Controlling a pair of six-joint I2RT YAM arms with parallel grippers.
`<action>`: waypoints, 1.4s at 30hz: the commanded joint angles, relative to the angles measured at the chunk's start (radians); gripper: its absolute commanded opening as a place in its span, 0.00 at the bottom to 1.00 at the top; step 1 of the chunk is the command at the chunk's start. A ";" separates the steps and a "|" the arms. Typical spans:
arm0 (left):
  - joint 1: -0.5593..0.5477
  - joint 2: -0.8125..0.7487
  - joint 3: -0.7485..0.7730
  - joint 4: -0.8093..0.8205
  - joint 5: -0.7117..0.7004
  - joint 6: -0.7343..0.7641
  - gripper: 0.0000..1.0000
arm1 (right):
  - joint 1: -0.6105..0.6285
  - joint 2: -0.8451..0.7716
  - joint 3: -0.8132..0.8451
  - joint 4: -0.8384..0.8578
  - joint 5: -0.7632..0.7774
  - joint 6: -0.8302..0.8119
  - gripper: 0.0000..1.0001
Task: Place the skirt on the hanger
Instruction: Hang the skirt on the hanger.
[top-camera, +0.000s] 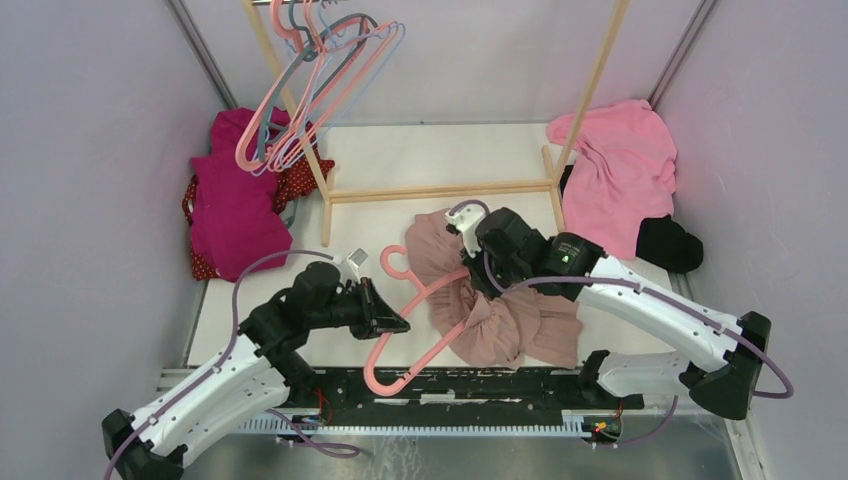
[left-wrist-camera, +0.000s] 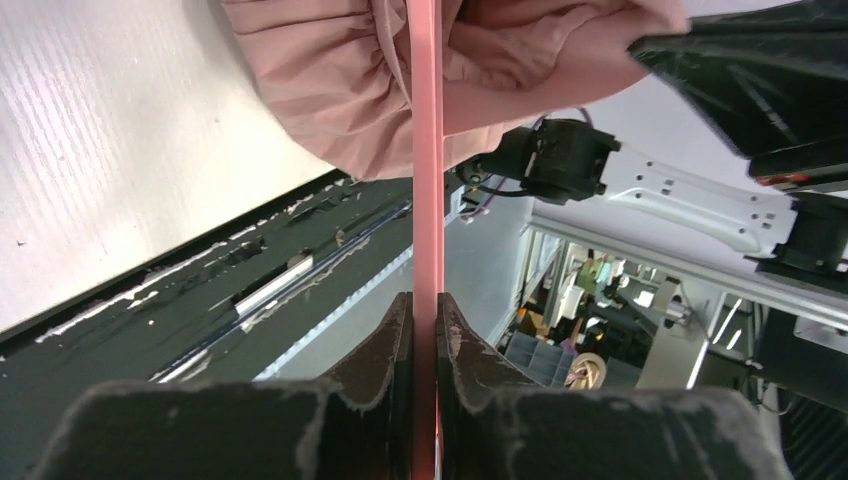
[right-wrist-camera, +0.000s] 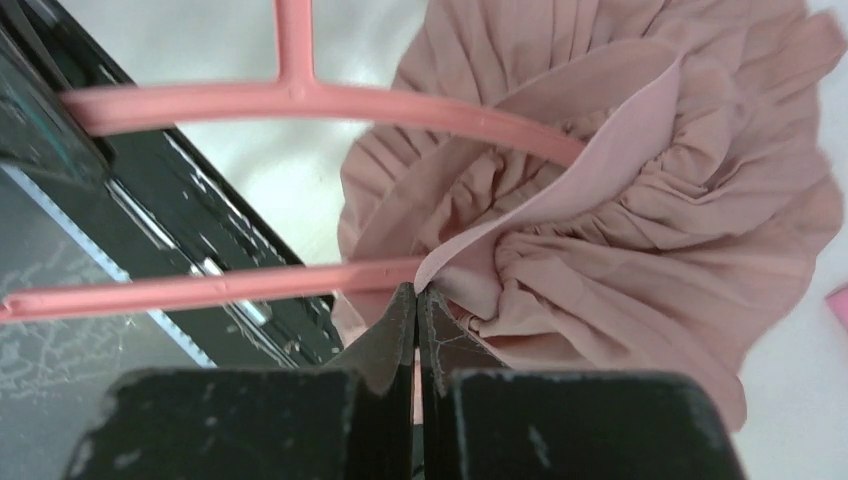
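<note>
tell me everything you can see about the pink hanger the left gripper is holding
The pink hanger looks like thin, smooth plastic, with a curved hook, sloping shoulders and a straight bottom bar. It sits near the front edge of the table, hook toward the far side, its lower corner over the black rail. The left gripper is shut on one bar. The other end disappears into the bunched dusty-pink skirt, which covers both bars there.

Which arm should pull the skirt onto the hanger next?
The right one. The right tool pinches the skirt edge beside the hanger bar, while the left tool is busy gripping the hanger.
</note>
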 joint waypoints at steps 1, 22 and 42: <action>-0.003 0.055 0.019 0.084 0.090 0.143 0.03 | 0.034 -0.087 -0.118 0.011 0.062 0.085 0.01; -0.004 0.174 0.153 0.018 0.157 0.313 0.03 | 0.058 -0.006 0.078 -0.235 0.378 0.219 0.51; -0.004 0.163 0.171 0.038 0.175 0.305 0.03 | -0.027 0.419 0.245 -0.231 0.457 0.169 0.52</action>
